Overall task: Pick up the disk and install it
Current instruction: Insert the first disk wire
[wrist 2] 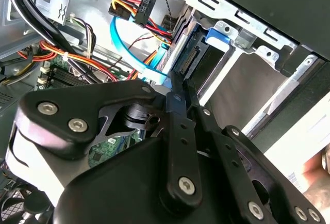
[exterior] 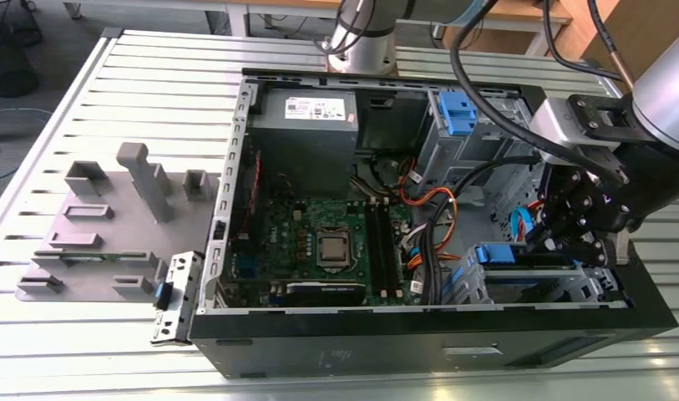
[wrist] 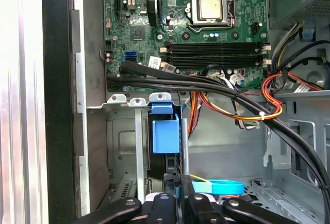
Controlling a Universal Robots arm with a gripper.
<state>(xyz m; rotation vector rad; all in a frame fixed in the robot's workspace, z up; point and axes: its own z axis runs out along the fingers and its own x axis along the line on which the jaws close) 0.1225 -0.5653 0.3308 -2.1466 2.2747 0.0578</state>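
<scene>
Inside the open computer case (exterior: 245, 167), toward the exterior view's right, we see our gripper (exterior: 571, 241) hovering just above the disk (exterior: 509, 254), which sits edge-up in the metal drive cage (wrist: 121, 141), its blue handle tab (wrist: 165, 133) facing out. Our fingers (wrist 2: 178, 97) are pressed together, gripping nothing. Black cables (wrist: 206, 82) and orange wires (wrist: 268, 100) run close beside the cage, a blue data cable (wrist 2: 136, 53) hangs nearby, and the motherboard (exterior: 316, 242) lies beyond.
</scene>
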